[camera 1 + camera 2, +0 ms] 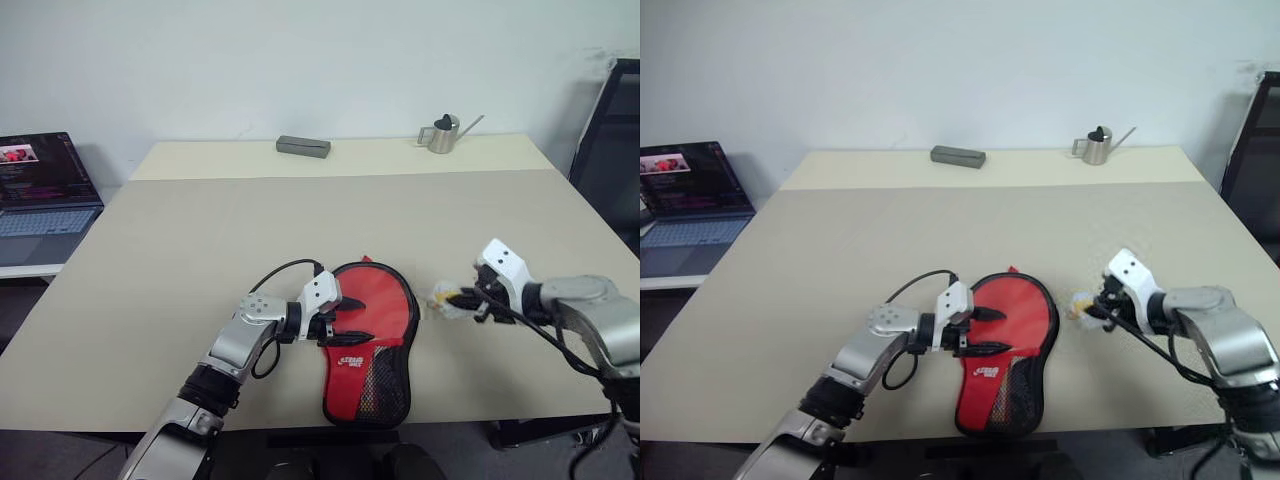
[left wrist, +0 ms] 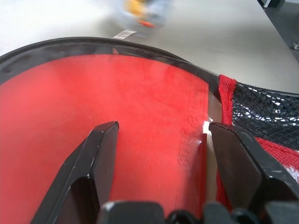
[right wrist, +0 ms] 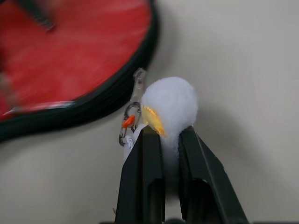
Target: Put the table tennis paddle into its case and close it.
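- The case (image 1: 368, 345) lay flat on the beige counter (image 1: 200, 260) near its front edge, round end toward the far side, black mesh pocket toward the robot.
- The left tool (image 1: 350, 322) rested over the case's red top from the left side, its two black fingers (image 2: 88, 163) spread wide with red surface between them.
- In the left wrist view, a smooth red face with raised lettering showed inside the black zip rim, apparently the table tennis paddle (image 2: 140, 116); its handle could not be made out.
- The right tool (image 3: 164, 140) was just beside the case's right edge, fingers pressed together on the white plush charm (image 3: 170, 105), which hung from a small clip near the zip.
- A grey box (image 1: 303, 147) and a metal watering can (image 1: 443, 133) stood at the far side, well apart.
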Tool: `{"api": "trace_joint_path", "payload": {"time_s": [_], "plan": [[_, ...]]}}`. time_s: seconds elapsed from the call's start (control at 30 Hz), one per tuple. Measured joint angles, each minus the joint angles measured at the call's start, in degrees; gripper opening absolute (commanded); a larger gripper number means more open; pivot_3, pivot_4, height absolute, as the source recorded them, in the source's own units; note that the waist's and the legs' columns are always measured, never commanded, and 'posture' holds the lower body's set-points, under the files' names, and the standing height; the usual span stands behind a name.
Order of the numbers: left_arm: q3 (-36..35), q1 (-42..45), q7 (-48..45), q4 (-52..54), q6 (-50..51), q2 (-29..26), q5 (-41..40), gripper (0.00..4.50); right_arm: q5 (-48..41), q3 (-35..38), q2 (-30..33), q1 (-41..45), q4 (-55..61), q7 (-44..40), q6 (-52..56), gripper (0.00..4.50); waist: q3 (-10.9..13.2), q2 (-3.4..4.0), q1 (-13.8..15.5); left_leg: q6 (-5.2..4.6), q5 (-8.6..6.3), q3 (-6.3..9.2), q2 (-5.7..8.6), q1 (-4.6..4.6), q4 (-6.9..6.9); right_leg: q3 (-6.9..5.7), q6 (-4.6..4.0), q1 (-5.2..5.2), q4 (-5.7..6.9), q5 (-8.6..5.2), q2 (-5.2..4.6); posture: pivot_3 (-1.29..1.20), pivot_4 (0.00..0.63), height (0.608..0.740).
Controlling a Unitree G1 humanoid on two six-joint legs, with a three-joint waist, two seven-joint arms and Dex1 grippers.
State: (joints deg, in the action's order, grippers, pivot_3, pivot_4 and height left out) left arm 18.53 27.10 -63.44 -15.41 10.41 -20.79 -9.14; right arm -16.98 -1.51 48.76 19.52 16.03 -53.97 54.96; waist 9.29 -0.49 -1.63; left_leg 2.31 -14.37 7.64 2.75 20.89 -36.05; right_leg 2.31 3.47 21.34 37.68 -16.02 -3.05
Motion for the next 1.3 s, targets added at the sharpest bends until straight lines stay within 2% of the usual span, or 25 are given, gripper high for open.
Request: {"api": "trace_joint_path", "payload": {"time_s": [0.27, 0.43, 0.67, 0.8, 0.97, 1.17, 1.3], "plan": [[0.5, 0.8, 0.0, -1.0, -0.7, 0.9, 0.1, 3.37, -7.1, 2.4, 7.4, -10.9, 10.8, -3.9, 2.0, 0.00, 0.0, -0.06, 0.3, 0.00, -0.01, -0.04, 0.00, 0.04, 0.02, -0.09, 0.07, -0.05, -0.16, -0.04, 0.00, 0.00, 0.150, 0.740], [1.2, 1.1, -0.5, -1.1, -0.9, 1.4, 0.1, 3.37, -11.2, 5.2, 12.4, -18.2, 17.6, -7.0, -0.6, 0.00, -0.1, -0.04, 1.3, -0.11, -0.10, -0.01, 0.00, 0.10, 0.05, -0.23, 0.11, -0.23, -0.60, -0.02, -0.01, 0.00, 0.150, 0.740], [1.2, 1.4, -0.9, -1.1, -0.9, 1.6, 0.1, 3.37, -13.1, 6.8, 15.6, -25.9, 22.7, -8.2, -4.6, 0.00, -0.1, -0.13, 2.9, -0.24, -0.53, 0.07, 0.09, 0.16, 0.01, -0.20, 0.37, -0.27, -0.76, -0.23, -0.12, 0.00, 0.150, 0.740], [1.2, 1.4, -0.9, -1.1, -0.9, 1.7, 0.1, 3.37, -13.1, 4.6, 14.8, -25.0, 22.8, -7.2, -5.7, 0.00, -0.2, -0.21, 3.0, -0.30, -0.71, 0.06, 0.11, 0.16, -0.01, -0.13, 0.37, -0.27, -0.81, -0.28, -0.15, 0.00, 0.150, 0.740], [1.2, 1.4, -0.4, -1.2, -0.9, 1.8, 0.4, 3.37, -12.8, 0.7, 10.7, -21.1, 19.3, -3.3, -3.8, 0.00, -0.2, -0.32, 2.9, -0.30, -0.73, 0.00, 0.09, 0.11, -0.04, -0.04, 0.42, -0.27, -0.78, -0.33, -0.15, 0.00, 0.150, 0.740], [1.2, 1.4, 0.1, -1.4, -0.9, 1.9, 0.5, 3.37, -14.6, 2.6, 11.4, -19.0, 15.6, -3.4, -1.6, 1.87, -0.2, -0.33, 2.9, -0.31, -0.72, -0.01, 0.08, 0.08, -0.04, -0.03, 0.42, -0.29, -0.76, -0.33, -0.13, 0.00, 0.150, 0.740], [1.2, 1.6, 0.2, -1.7, -0.9, 2.1, 0.5, 3.37, -18.4, 7.2, 12.1, -18.5, 14.8, -4.5, 0.6, 1.87, -0.3, -0.33, 2.9, -0.31, -0.72, -0.01, 0.08, 0.07, -0.05, -0.03, 0.42, -0.31, -0.76, -0.33, -0.13, 0.00, 0.150, 0.740]]}}
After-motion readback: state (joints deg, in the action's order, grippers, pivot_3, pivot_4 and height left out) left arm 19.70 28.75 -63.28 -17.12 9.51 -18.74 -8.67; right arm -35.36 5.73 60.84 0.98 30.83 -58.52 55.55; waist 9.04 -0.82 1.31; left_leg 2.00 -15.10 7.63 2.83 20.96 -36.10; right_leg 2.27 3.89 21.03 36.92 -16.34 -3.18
